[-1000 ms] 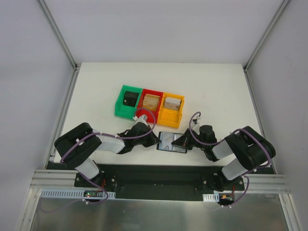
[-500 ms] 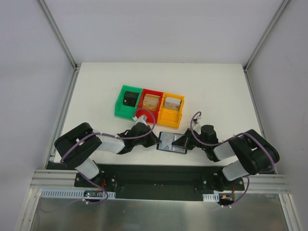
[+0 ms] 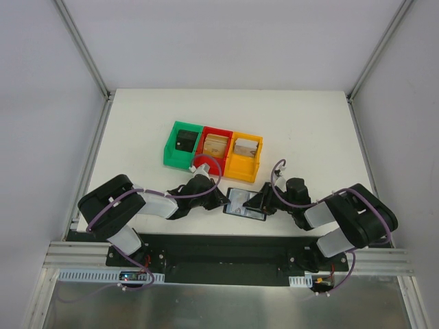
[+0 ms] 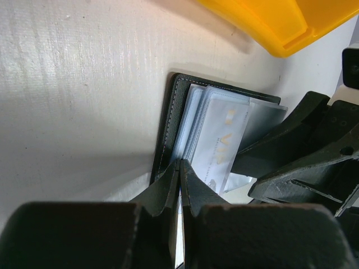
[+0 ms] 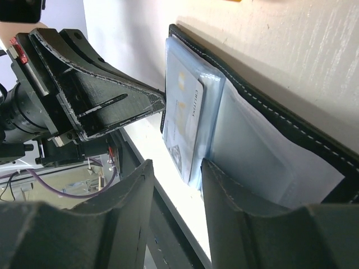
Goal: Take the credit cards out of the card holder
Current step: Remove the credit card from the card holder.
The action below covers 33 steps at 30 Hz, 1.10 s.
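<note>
The black card holder [image 3: 245,203] lies open on the table between my two grippers. Pale credit cards [image 4: 221,140] are tucked in its clear sleeves, and one card [image 5: 182,120] sticks out past the sleeve edge. My left gripper [image 4: 180,162] is shut, its tips resting against the holder's stitched black edge [image 4: 171,120]. My right gripper [image 5: 176,165] stands open on the other side. The protruding cards' corner lies in the gap between its fingers, and one fingertip [image 5: 206,165] is close against the sleeve. In the top view the left gripper [image 3: 223,202] and the right gripper [image 3: 260,202] flank the holder.
Three joined bins stand just behind the holder: green [image 3: 170,149], red [image 3: 217,130] and yellow [image 3: 241,171], each holding small items. The yellow bin [image 4: 280,22] is close to both grippers. The black base rail [image 3: 219,247] runs along the near table edge.
My right gripper was shut and has opened, and its wrist has stayed in about the same place. The left arm and the holder have not moved.
</note>
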Motion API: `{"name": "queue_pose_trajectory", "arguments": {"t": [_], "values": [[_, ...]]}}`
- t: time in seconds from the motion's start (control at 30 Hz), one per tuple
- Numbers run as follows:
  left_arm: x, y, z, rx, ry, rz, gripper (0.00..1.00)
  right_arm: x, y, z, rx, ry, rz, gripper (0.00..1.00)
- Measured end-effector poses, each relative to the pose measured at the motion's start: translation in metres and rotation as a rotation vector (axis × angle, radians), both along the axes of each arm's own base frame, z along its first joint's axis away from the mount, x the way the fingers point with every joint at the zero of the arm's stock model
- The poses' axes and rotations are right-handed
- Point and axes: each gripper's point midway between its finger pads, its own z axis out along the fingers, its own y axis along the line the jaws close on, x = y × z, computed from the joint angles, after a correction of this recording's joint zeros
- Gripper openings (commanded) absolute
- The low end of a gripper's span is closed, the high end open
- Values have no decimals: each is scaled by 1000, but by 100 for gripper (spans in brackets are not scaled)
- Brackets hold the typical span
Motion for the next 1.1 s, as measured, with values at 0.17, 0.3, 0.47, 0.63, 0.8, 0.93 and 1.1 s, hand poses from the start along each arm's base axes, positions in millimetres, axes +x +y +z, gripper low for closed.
{"name": "queue_pose_trajectory", "arguments": {"t": [0.17,0.3,0.47,0.63,0.8,0.93,1.1], "values": [[0,0,0,0,0,0,0,0,0,-1,0,11,-2,41],[1,-1,0,-1,0,-1,0,1,1,0,5,11,-2,40],[1,-1,0,-1,0,-1,0,3,3,4,22,5,-6,38],[1,-1,0,-1,0,-2,0,4,4,2,27,22,-14,38],[0,-2,0,-4,4,-8,0,5,5,0,35,41,-23,37],[0,-3,1,-6,4,-10,0,6,5,-1,44,53,-31,37],[0,-4,1,-2,-3,-19,0,7,6,-1,50,59,-37,37]]}}
